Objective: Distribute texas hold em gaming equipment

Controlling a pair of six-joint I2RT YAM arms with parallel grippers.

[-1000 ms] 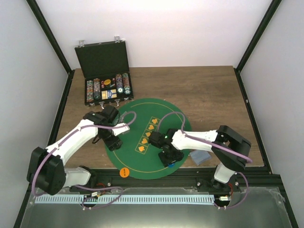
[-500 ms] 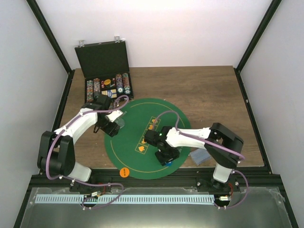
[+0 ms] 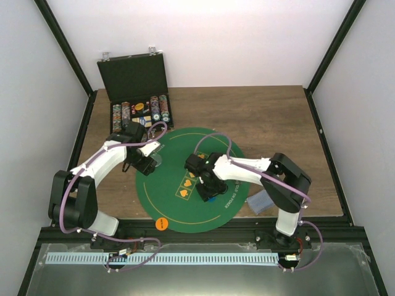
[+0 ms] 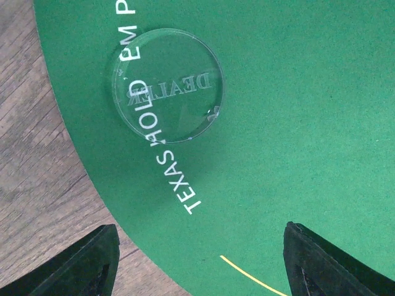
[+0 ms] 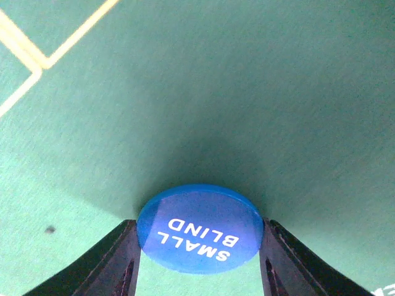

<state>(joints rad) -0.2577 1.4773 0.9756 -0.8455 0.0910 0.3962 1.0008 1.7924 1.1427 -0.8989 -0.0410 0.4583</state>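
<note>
The blue blind disc (image 5: 200, 228) is pinched in the right fingers (image 5: 120, 259) above the green mat (image 5: 247, 92), 5 o'clock of centre; lowering and release are judged next. The clear dealer disc (image 4: 166, 84) lies at 10 o'clock under spread, empty left fingers (image 4: 86, 265)

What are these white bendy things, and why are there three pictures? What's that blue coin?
Those are two robot arms, each with a two-finger hand. The big picture looks down from above; the other two come from wrist cameras. On the table lies a green mat, with an open black case of chips behind it. The right hand pinches a blue disc reading SMALL BLIND over the mat. The left hand is open and empty, above a clear disc marked DEALER lying on the mat. An orange disc sits near the mat's front edge, and a grey-blue cloth lies beside it on the right.
</note>
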